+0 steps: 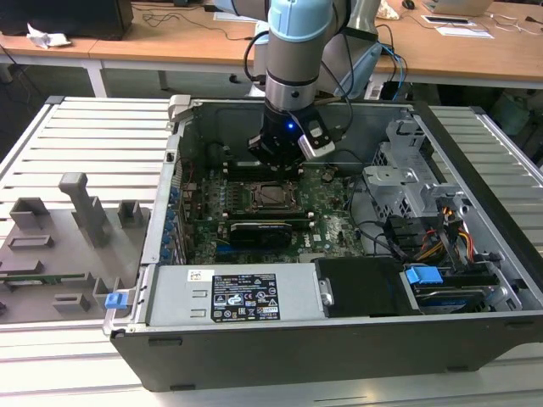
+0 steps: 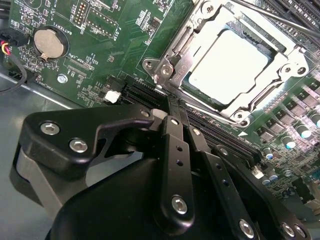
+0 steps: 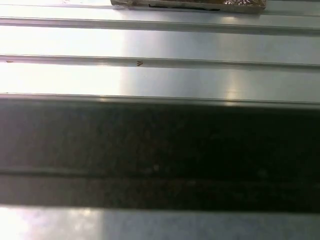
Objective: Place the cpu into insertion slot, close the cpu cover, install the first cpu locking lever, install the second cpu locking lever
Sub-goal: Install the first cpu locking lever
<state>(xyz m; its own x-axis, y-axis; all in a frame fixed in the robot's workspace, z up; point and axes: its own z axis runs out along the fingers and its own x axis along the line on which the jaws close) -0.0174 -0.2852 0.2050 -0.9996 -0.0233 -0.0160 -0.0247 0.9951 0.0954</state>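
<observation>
Cpu (image 2: 227, 66), a pale silvery square, lies seated in the insertion slot (image 2: 292, 61), framed by the silvery cpu cover (image 2: 200, 30) lying flat over its edges. Just short of it hangs the gripper (image 2: 172, 107), its black fingers (image 2: 172, 150) pressed together, pinching nothing. Beside the fingers long black memory slots cross the green motherboard (image 2: 115, 45); a round coin battery (image 2: 49, 42) sits farther off, its small printed label unreadable.

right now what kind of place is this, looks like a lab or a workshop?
Probably a robotics lab or test workshop: an open computer case lies on a slatted metal workbench, the robot arm reaches into it over the motherboard, and wooden desks stand behind.
</observation>
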